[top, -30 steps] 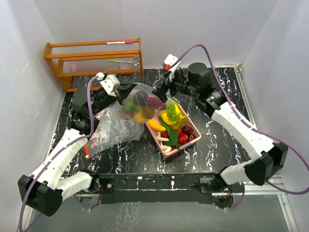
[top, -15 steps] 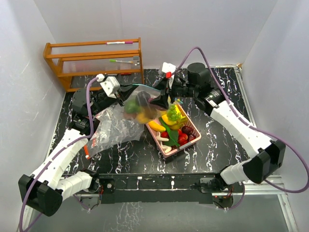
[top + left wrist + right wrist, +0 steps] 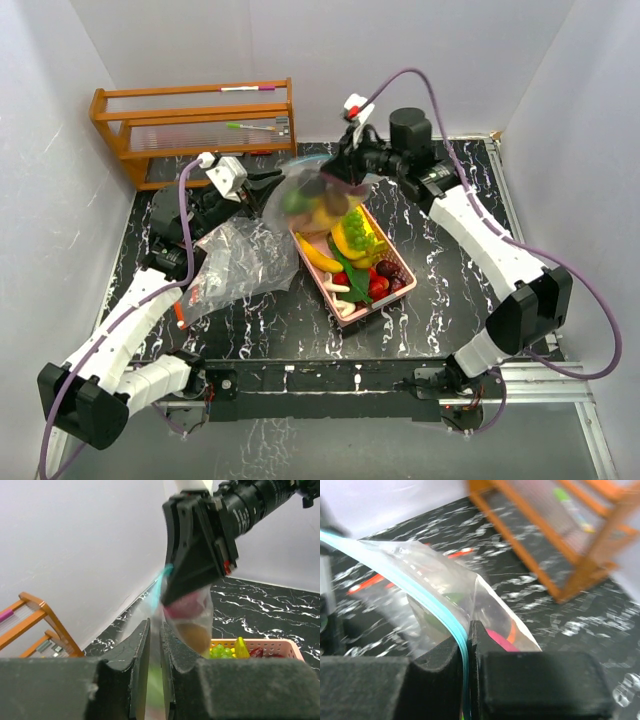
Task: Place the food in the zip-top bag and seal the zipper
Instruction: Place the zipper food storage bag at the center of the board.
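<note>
The zip-top bag (image 3: 305,195), clear with a teal zipper (image 3: 420,592), hangs blurred above the table with food (image 3: 192,630) inside. My right gripper (image 3: 340,178) is shut on its zipper edge at the top right; the pads (image 3: 480,645) pinch the teal strip. My left gripper (image 3: 268,186) is at the bag's left end. Its fingers (image 3: 137,650) stand a narrow slit apart with the bag beyond them. More food (image 3: 355,250), a banana, grapes and red pieces, lies in the pink tray (image 3: 322,287) below the bag.
A crumpled sheet of clear plastic (image 3: 235,262) lies left of the tray, with a red strip (image 3: 180,312) at its near edge. An orange wooden rack (image 3: 195,120) stands at the back left. White walls close in on three sides.
My right gripper closed on the bag's zipper edge and shifted slightly toward the back. The left fingers eased slightly.
</note>
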### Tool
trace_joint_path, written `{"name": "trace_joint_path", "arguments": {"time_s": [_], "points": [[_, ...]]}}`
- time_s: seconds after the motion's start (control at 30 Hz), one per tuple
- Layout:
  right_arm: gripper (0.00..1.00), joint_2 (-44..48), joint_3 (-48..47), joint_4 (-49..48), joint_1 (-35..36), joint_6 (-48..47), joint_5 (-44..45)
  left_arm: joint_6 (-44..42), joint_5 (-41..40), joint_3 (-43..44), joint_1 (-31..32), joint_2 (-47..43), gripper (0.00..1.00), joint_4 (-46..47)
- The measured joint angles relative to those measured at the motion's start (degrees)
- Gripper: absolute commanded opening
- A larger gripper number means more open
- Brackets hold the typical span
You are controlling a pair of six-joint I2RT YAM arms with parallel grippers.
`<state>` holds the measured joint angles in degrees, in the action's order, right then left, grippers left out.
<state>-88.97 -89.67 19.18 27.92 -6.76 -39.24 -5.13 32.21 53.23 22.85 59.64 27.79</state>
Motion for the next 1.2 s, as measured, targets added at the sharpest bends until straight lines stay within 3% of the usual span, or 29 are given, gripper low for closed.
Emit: {"name": "trace_joint_path", "arguments": {"time_s": [0.2,0.27,0.33,0.37,0.83,1.0,1.03,1.1,1.2], "points": [[0.08,3.3,1.5,-5.1,-7.0,4.5,18.8,0.3,-5.2,0.5,0.0,-2.1,0.34,-5.2],[0.08,4.0,1.7,-6.3,-8.5,5.0,24.3,0.2,-6.6,1.1,0.0,-2.3,0.57,-7.3],[0.08,5.0,3.3,-8.0,-10.0,5.2,29.9,0.2,-7.8,1.6,0.0,-2.5,0.94,-9.4],[0.08,5.4,4.4,-8.9,-10.7,5.1,32.7,0.3,-8.3,1.6,0.0,-2.7,0.97,-10.2],[0.08,5.2,19.7,-15.5,-14.4,-7.3,77.0,5.4,-12.0,1.6,0.0,-3.6,0.97,-17.1],[0.08,5.2,25.1,-16.3,-13.6,-10.3,83.3,7.2,-12.1,1.5,0.0,-3.6,0.97,-18.2],[0.12,5.2,25.4,-16.3,-13.1,-10.0,83.2,7.3,-12.2,1.5,0.0,-3.6,0.97,-18.2],[0.41,5.1,25.6,-15.9,-11.6,-8.9,82.4,7.5,-12.3,1.3,0.0,-3.6,0.97,-18.1],[0.65,3.7,25.6,-14.4,-8.7,-5.4,78.9,7.5,-12.3,0.9,0.0,-3.6,0.97,-18.0]]}}
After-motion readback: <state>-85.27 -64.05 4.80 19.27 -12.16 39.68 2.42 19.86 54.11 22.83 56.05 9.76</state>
